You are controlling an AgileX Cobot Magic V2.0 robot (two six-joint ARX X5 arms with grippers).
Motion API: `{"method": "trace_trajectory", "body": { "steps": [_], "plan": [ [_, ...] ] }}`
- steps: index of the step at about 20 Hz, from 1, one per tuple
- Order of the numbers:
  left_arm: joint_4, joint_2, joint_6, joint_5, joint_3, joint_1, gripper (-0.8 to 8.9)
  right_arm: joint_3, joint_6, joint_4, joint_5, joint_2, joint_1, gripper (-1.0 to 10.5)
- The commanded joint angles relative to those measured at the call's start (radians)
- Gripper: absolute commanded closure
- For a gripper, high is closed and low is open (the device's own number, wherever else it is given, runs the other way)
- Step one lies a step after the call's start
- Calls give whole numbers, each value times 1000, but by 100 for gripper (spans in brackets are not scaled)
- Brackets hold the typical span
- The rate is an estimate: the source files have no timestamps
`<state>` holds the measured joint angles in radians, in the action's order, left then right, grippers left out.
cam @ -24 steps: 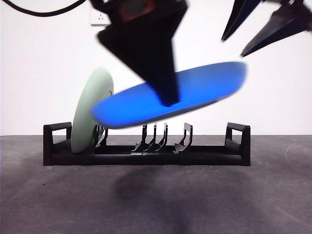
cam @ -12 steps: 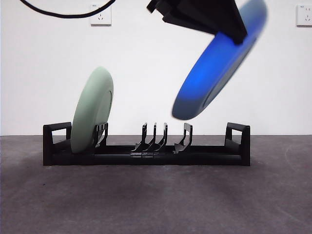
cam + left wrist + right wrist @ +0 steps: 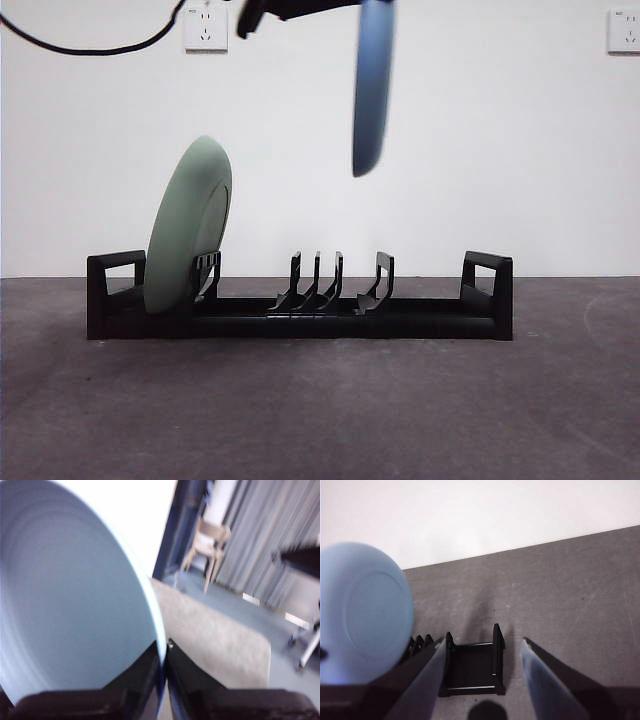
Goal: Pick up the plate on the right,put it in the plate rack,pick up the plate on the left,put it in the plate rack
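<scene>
The plate rack (image 3: pixel 300 300) sits on the table (image 3: pixel 320 410), a green plate (image 3: pixel 188 225) upright at one end. Above it hangs the blue plate (image 3: pixel 372 90), edge-on and blurred, clamped by the left gripper (image 3: pixel 164 655), mostly cut off. The right gripper (image 3: pixel 482 652) waits, spread.

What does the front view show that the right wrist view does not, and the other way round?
Only the front view shows the pale green plate standing in the plate rack near one end, the rack's whole length, and two wall sockets.

Only the right wrist view shows the right gripper, its jaws open and empty above one end handle of the rack, and the blue plate's round underside.

Both show the blue plate held in the air above the rack, the rack's dividers, the dark table and the white wall.
</scene>
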<state>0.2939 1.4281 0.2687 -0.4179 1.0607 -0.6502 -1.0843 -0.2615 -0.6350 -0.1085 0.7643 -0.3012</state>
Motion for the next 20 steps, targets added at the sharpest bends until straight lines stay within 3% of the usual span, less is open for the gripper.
{"method": "trace_trajectory", "body": {
  "steps": [1,3,20],
  "plan": [
    [78,28,123,-32,-3,40,823,1,9,6,-5,5,0,695],
    [87,49,156,-47,13,64,823,1,9,6,-5,11,0,695],
    [8,268,155,-54,138,80,823,1,28,5,-7,21,0,695]
  ]
}}
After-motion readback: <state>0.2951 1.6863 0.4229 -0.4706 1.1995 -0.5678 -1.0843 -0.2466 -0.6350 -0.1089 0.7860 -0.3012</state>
